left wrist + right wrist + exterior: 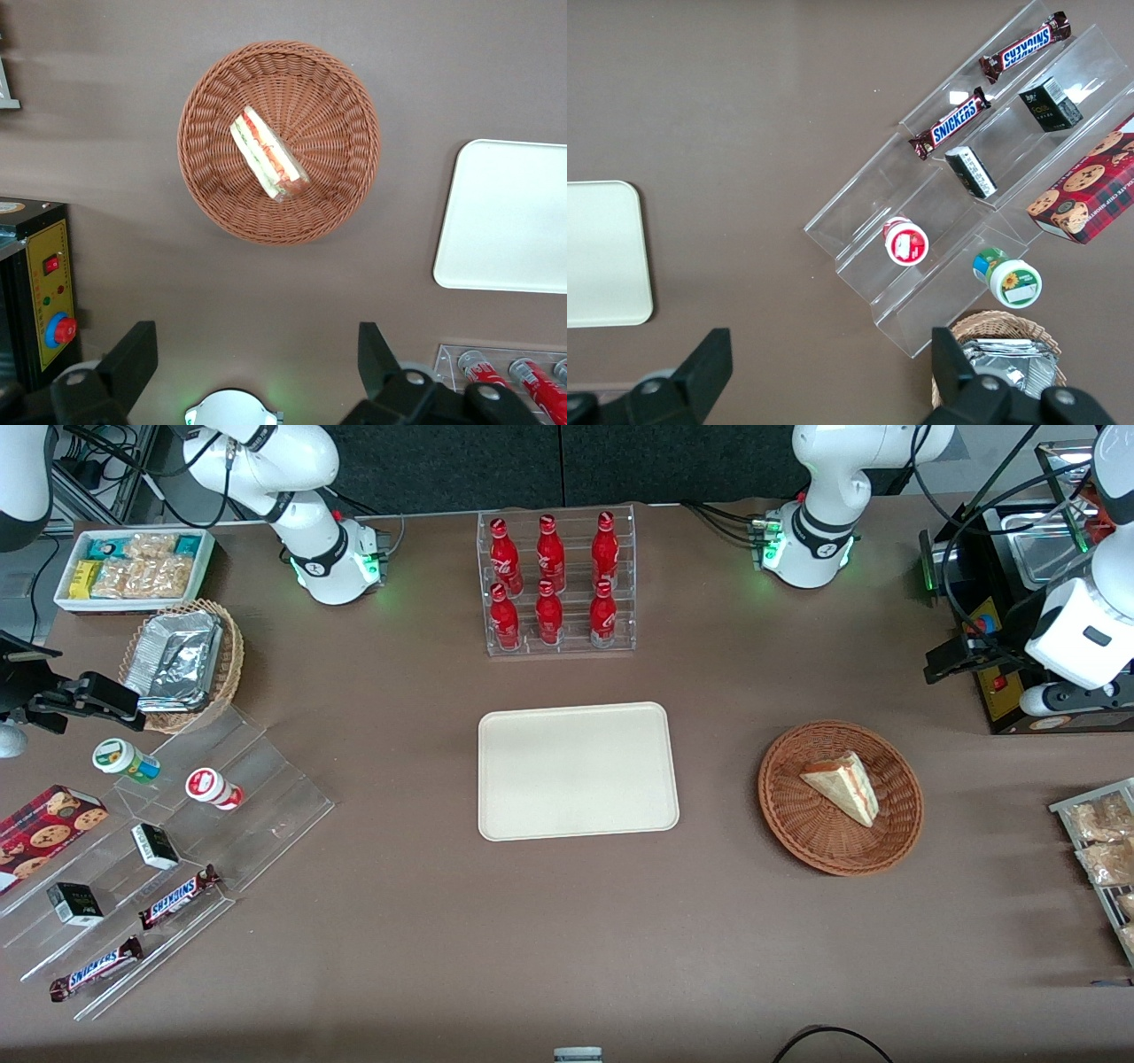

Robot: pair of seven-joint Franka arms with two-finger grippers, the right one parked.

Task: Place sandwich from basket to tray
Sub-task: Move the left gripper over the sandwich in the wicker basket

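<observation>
**Open fingers wait high above a sandwich in a basket**

The gripper [257,363] hangs well above the surface, toward the working arm's end. Its two dark fingers [133,359] are spread wide apart and hold nothing.

Seen from the wrist camera, the sandwich [268,157] lies below and ahead of the fingers, well apart from them. It is a small triangular wedge of pale bread with a red-orange and white filling, lying in the middle of the basket [341,190]. Its long edge runs diagonally to the line between the fingers, so the wrist will likely need to turn before closing.

The basket is round, shallow and brown, with a ribbed woven texture. Beside it, nearer the middle of the surface, sits the tray [578,815]: flat, cream-coloured, smooth, rectangular with rounded corners, and bare. The brown surface [443,939] looks matte.
</observation>
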